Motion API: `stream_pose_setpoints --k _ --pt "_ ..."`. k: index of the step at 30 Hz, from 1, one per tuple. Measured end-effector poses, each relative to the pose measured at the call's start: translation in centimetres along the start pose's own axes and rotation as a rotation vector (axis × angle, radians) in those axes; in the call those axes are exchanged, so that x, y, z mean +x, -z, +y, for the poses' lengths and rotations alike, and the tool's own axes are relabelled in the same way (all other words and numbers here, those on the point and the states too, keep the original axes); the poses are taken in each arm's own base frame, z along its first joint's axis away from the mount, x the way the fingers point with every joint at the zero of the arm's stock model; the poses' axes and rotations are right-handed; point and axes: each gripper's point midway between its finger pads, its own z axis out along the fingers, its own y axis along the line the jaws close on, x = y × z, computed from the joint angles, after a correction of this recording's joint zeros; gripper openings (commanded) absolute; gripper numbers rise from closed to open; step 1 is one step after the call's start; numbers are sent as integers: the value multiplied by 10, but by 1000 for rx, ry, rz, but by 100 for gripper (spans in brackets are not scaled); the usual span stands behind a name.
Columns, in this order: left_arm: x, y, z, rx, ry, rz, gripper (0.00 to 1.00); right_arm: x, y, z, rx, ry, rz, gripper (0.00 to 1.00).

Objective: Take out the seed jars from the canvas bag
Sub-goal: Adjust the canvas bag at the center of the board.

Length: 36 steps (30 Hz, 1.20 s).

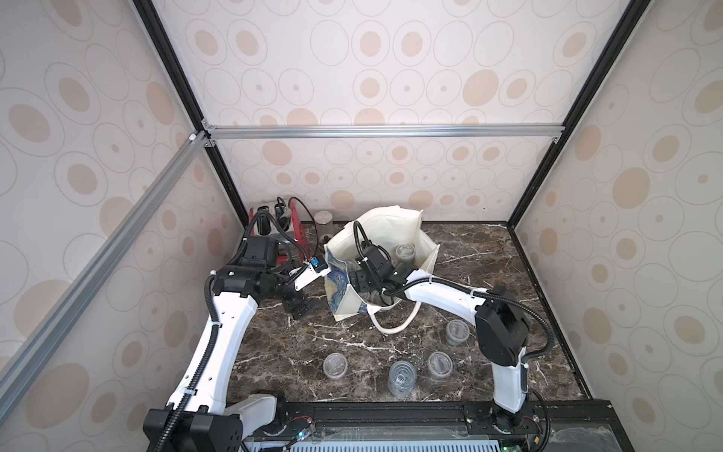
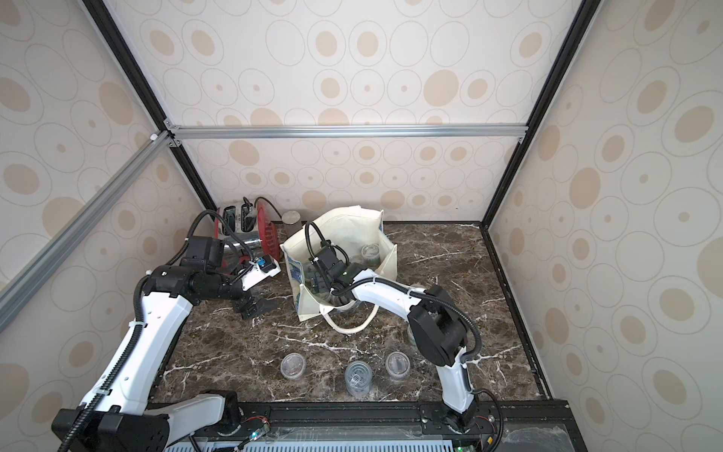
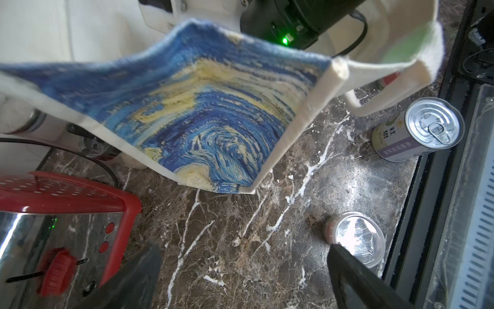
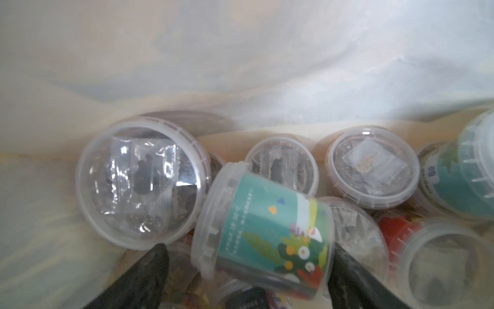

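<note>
Lots of seed jars [image 4: 139, 184] down inside canvas bag [image 1: 391, 227].
Low in bag with right gripper [image 4: 250, 252], fingers [image 4: 149, 273] wide on both sides of green jar [image 4: 267, 222] lying on its side; cannot tell if squeezing it. Holding nothing in left gripper [image 3: 243, 256], spread apart beside bag.

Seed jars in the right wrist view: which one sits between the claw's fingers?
The jar with the teal flower-print label, lying on its side between the fingers of the right claw; the other teal-labelled jar lies beyond them.
</note>
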Motion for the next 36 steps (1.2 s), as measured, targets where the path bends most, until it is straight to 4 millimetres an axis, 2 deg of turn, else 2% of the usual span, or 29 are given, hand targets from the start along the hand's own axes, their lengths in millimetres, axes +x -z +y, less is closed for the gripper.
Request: stream_pose_setpoints --k 5,9,12,18,22,25,29,36 --pt "-1 7 -2 -8 6 -21 98 -4 -5 0 -14 21 -3 86" --pt "-5 8 -1 -11 37 -45 98 0 -7 -2 -20 39 21 86" --pt "-15 6 13 -44 135 -80 97 4 -6 2 -43 33 40 87" --pt "-48 -4 52 -52 381 -213 90 19 6 14 -69 15 62 88" --pt "-67 -12 68 -8 494 -271 93 26 12 17 -72 0 71 90" --pt "-75 -22 71 21 542 -273 93 25 13 14 -59 -7 65 93" --pt "-84 -36 65 25 536 -251 93 27 18 8 -33 -3 76 96" --pt "-86 -46 71 -84 503 -203 93 16 41 4 -37 -15 50 98"
